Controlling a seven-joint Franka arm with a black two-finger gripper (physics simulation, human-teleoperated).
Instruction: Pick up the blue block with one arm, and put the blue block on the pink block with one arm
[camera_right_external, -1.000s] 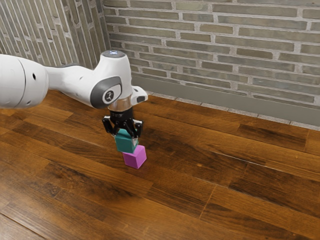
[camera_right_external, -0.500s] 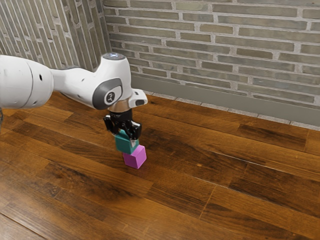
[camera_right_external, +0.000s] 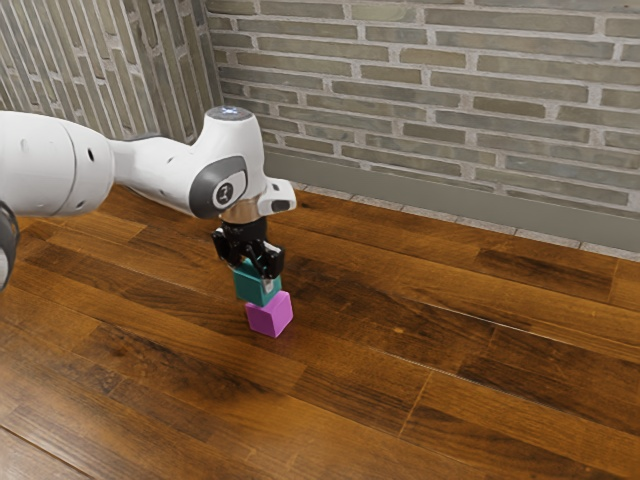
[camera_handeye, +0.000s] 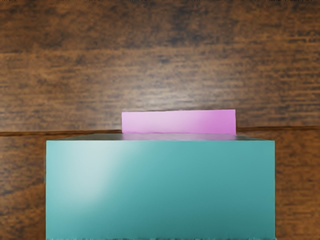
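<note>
Chiefly, one hazard was entered for this moment: an off-centre release. Item, blue block (camera_right_external: 254, 289), rendered teal: held low over the pink block (camera_right_external: 270, 316) and set somewhat toward the exterior view's left of it, so that part of the pink top was left uncovered. In the wrist view a strip of the pink block (camera_handeye: 178, 122) was seen beyond the far edge of the blue block (camera_handeye: 160, 187). Whether the two blocks were touching could not be told. If the block were let go at this offset, it was judged that it might be tipped over its overhanging side or left perched on an edge. If it were pressed down further, the pink block might be nudged along the wooden table (camera_right_external: 450, 340), since nothing was seen to hold it in place. A drag of the jaws on opening was also judged able to pull the upper block askew. Item, gripper (camera_right_external: 253, 278): pointed downward, its jaws closed at a middling width against two opposite sides of the blue block, which was carried between them; nothing else was seen to be touched by it. Item, state of task: the lift was judged done and the placing not yet completed. A small correction toward the exterior view's right was judged to be called for before release.
</note>
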